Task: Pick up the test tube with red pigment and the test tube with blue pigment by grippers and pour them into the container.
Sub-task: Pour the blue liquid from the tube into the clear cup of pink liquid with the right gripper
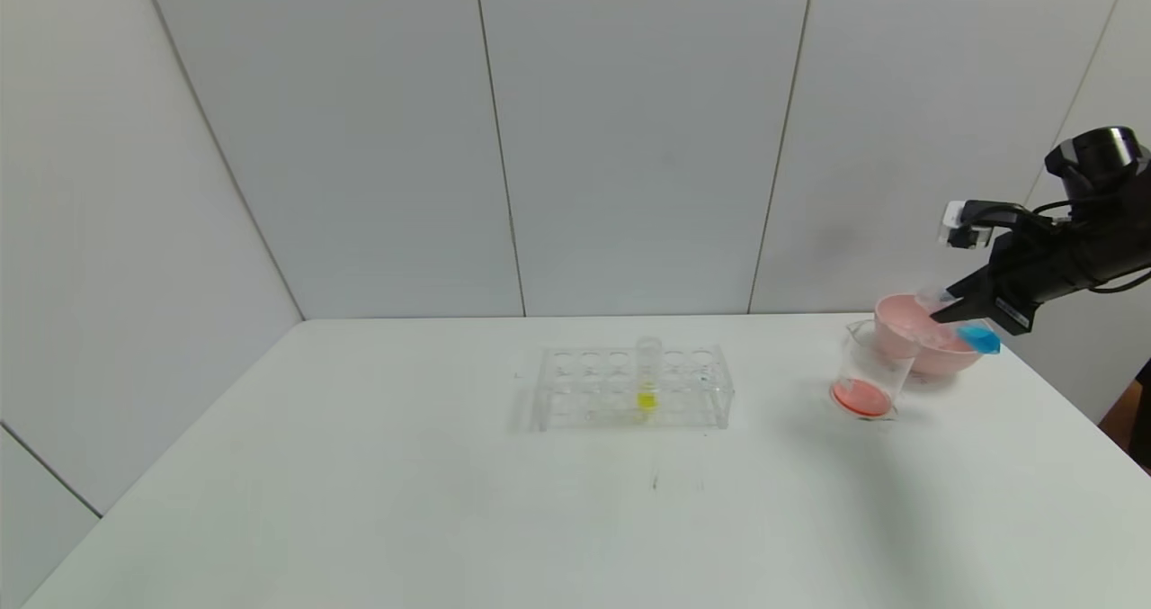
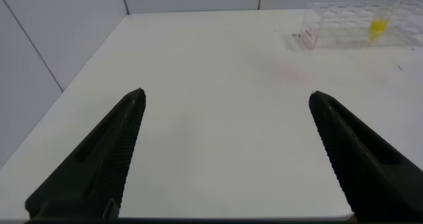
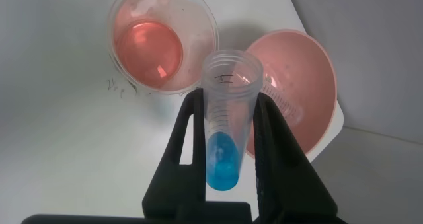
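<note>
I see the container (image 1: 870, 377) on the desk (image 1: 360, 501) holding red liquid, just beside the pink bowl (image 1: 904, 321); my right claw (image 1: 955, 310) grips the tilted test tube with blue pigment (image 1: 976, 335) above them; my left claw (image 2: 225, 105) stands open; a rack (image 1: 629, 386) holds a yellow tube (image 1: 646, 377).

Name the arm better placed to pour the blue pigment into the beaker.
Right. Its claw grips the blue tube beside the beaker; the left claw hangs open, away from it.
</note>
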